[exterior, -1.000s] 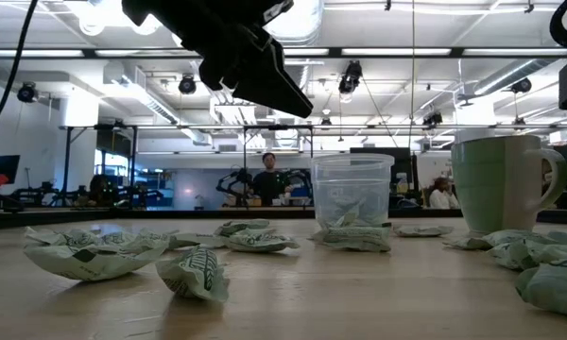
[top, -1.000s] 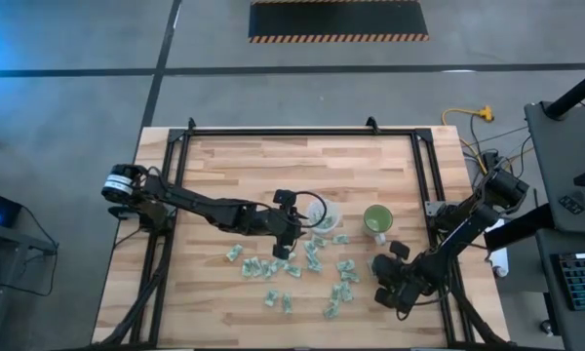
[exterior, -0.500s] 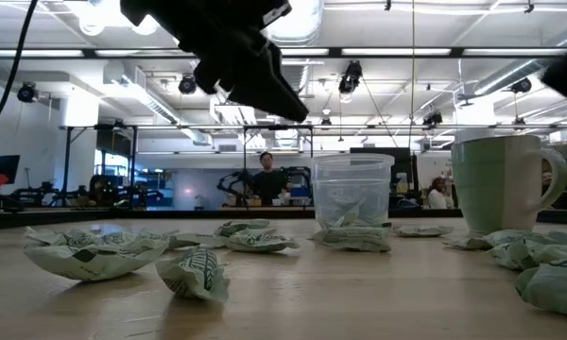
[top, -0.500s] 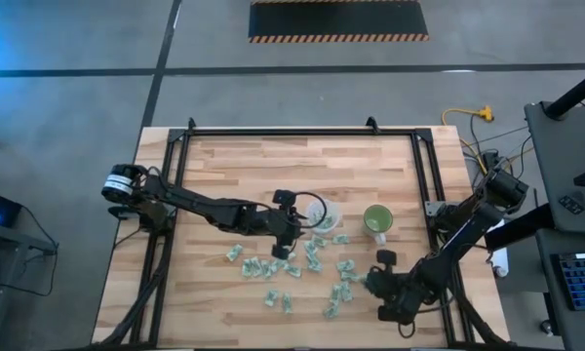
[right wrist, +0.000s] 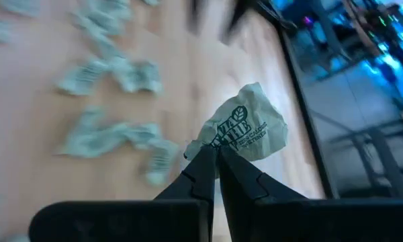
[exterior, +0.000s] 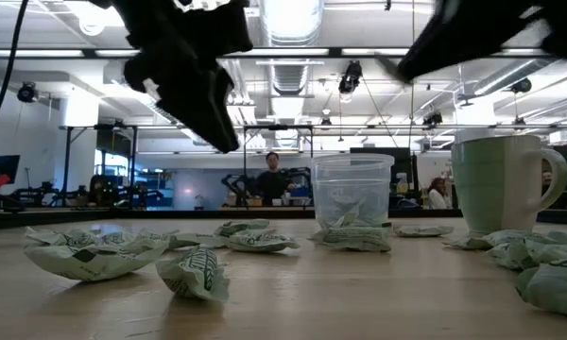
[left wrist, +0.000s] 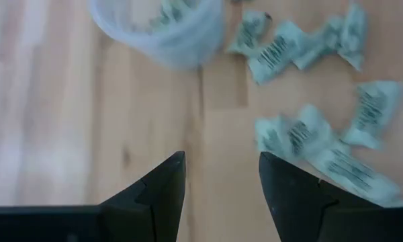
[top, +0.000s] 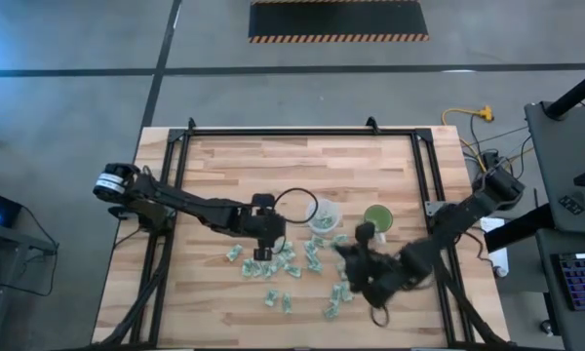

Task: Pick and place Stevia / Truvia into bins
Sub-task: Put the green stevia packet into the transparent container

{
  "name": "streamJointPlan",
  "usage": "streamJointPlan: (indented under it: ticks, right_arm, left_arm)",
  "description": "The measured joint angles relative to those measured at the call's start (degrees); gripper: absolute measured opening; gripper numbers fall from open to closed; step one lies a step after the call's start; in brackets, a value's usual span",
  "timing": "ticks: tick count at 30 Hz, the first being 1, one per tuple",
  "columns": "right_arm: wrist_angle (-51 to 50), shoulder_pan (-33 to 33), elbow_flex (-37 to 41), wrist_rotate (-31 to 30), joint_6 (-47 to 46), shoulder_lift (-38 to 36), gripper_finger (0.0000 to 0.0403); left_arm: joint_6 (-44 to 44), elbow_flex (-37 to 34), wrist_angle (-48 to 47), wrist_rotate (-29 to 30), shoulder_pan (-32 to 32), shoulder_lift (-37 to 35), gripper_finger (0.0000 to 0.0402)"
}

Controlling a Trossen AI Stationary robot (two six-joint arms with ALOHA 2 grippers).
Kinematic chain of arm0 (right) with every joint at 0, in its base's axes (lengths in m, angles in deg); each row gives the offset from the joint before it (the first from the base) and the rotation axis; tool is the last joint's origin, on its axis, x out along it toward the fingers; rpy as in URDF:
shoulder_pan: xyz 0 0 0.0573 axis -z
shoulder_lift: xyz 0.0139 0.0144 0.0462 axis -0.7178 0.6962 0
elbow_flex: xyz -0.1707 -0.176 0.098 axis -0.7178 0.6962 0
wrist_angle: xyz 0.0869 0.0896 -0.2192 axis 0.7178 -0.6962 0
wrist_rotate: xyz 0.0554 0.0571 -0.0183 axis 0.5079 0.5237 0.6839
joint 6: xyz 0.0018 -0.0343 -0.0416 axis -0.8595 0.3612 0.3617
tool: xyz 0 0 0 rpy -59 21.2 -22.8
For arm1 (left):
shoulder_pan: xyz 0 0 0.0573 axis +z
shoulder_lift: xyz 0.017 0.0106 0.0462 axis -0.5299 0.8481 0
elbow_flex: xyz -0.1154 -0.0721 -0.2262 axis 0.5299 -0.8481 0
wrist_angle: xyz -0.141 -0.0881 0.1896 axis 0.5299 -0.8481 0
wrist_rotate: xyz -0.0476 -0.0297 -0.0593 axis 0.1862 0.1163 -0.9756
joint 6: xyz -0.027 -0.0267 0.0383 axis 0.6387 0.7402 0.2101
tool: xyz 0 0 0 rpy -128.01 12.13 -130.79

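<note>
right gripper pinching a sachet, left gripper hanging open

the right gripper (right wrist: 217,156) is closing its fingers (right wrist: 200,176) tight on one crumpled sachet (right wrist: 242,132), which is sticking up from the tips, clear of the table (top: 234,166). in the high view this gripper (top: 361,255) is sitting over the scattered sachets (top: 297,265), just in front of the green cup (top: 377,220).

the left gripper (left wrist: 221,168) is holding its fingers (left wrist: 162,188) apart with nothing between them, only bare wood showing in the gap. it is hovering above the table near the clear cup (left wrist: 162,30), which is holding a few sachets; in the high view it (top: 263,244) is over the left end of the pile.

against a second ago, the right arm is now further in toward the table's middle, having come from near the right front edge, and its fingers are shut where they were partly open. the left gripper has drawn back leftward from the clear cup (top: 323,216), its opening unchanged. the cups and loose sachets are lying as before.
</note>
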Motion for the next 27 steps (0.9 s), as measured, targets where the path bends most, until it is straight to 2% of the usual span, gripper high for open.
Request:
streamJointPlan:
  ticks: [4, 11, 14, 19, 27]
  right_arm:
    - [-0.2, 7.2, 1.4, 1.9, 0.8, 0.0, 0.0009]
    - [0.0, 16.9, 1.7, 11.6, 2.0, 0.0, 0.0009]
    - [0.1, 19.0, 1.7, 13.9, 2.1, 0.0, 0.0009]
    - [0.3, 20.7, 1.7, 13.9, 2.3, 0.0, 0.0019]
    - [0.4, 21.1, 1.7, 13.9, 3.0, 0.0, 0.0092]
  left_arm:
    - [2.6, -0.7, -0.8, -3.9, -1.4, 0.0, 0.0173]
    - [4.4, -2.4, -0.9, -5.4, -4.5, 0.0, 0.0173]
    - [4.3, -2.4, -0.9, -5.4, -5.0, 0.0, 0.0173]
    - [4.3, -2.4, 0.0, -5.2, -5.0, 0.0, 0.0173]
    - [2.4, -2.8, 4.5, -5.0, -4.9, 0.0, 0.0173]
